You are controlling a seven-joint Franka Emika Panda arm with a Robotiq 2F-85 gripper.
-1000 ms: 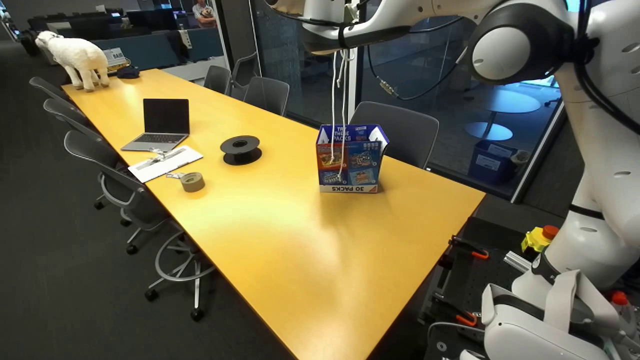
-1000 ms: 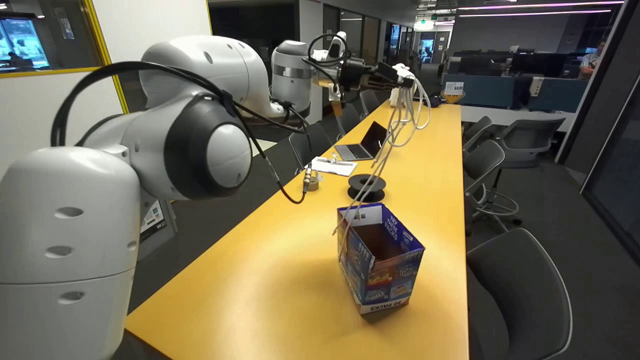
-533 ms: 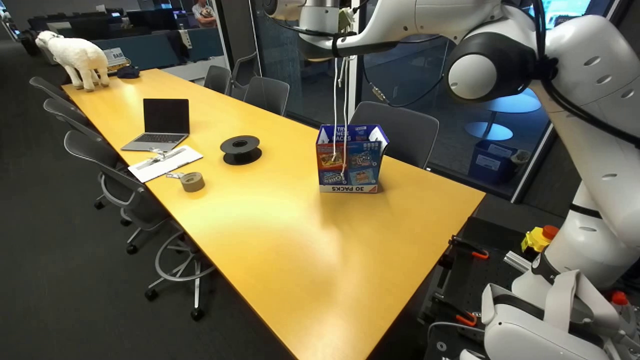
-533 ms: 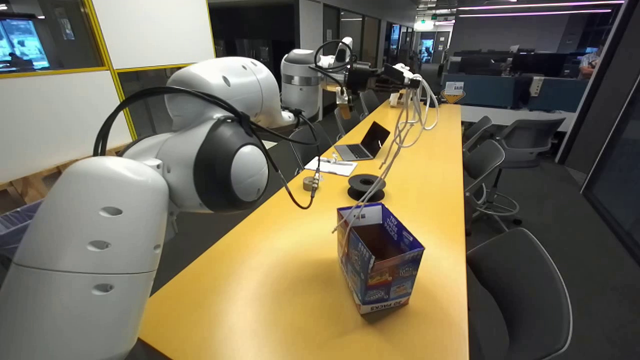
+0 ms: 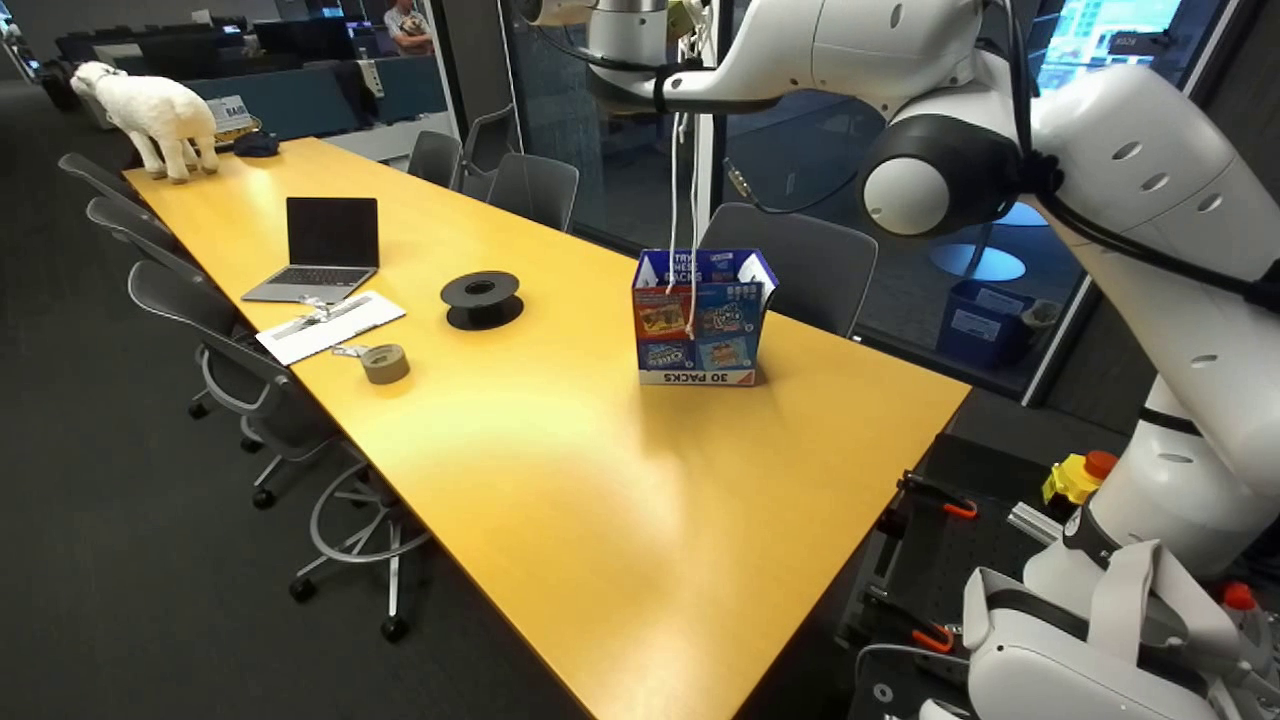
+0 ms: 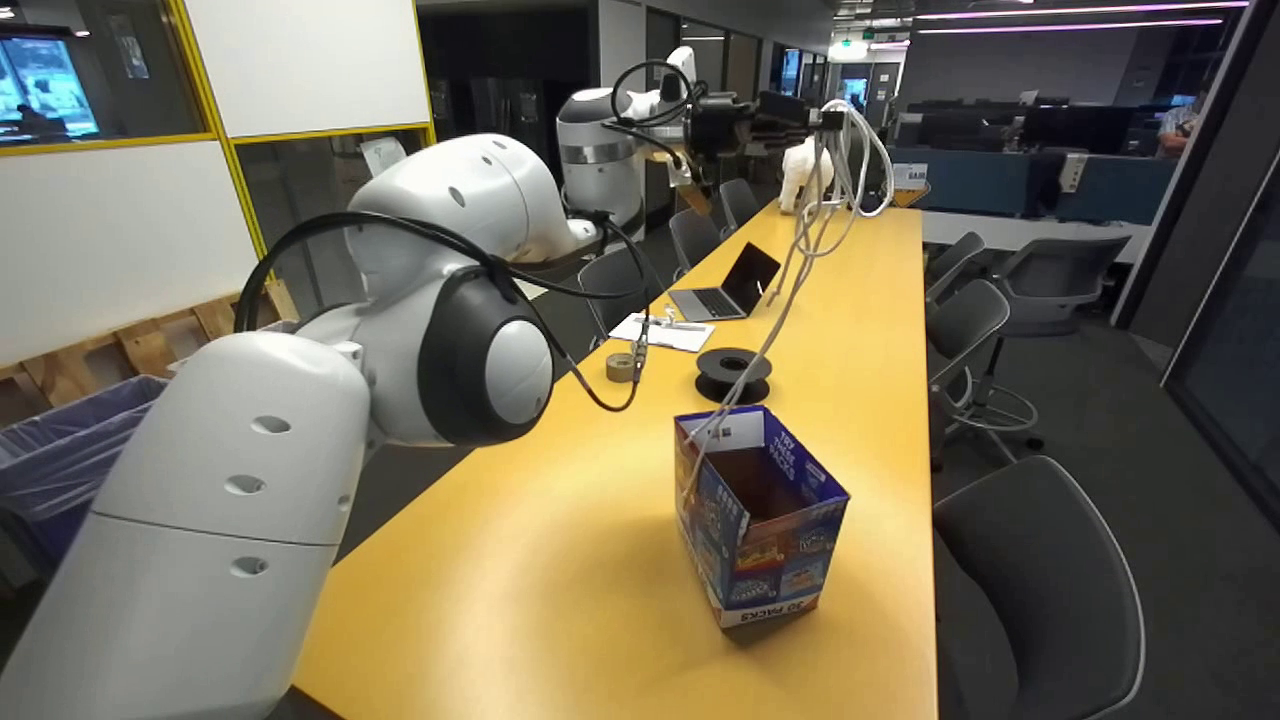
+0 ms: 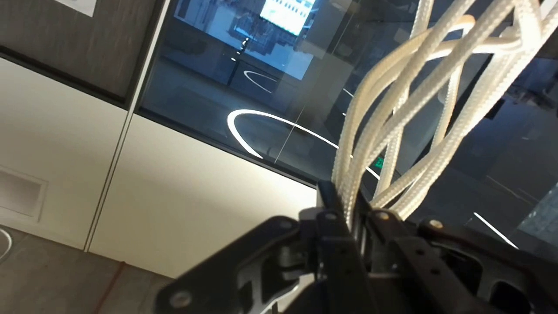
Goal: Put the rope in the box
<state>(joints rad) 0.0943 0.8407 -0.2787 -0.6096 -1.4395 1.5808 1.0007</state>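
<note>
I have the rope (image 7: 486,98) clamped in my tool (image 6: 828,121), which has just risen, drawing the dangling ends higher beside the box (image 5: 716,328) below it. They seem to hang outside its wall, so I judge they need more lift before crossing the rim.

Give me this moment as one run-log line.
fingers: gripping rope | rope: hanging in loops, lower ends outside box | box: on table, open side up | status: rope not yet boxed
</note>
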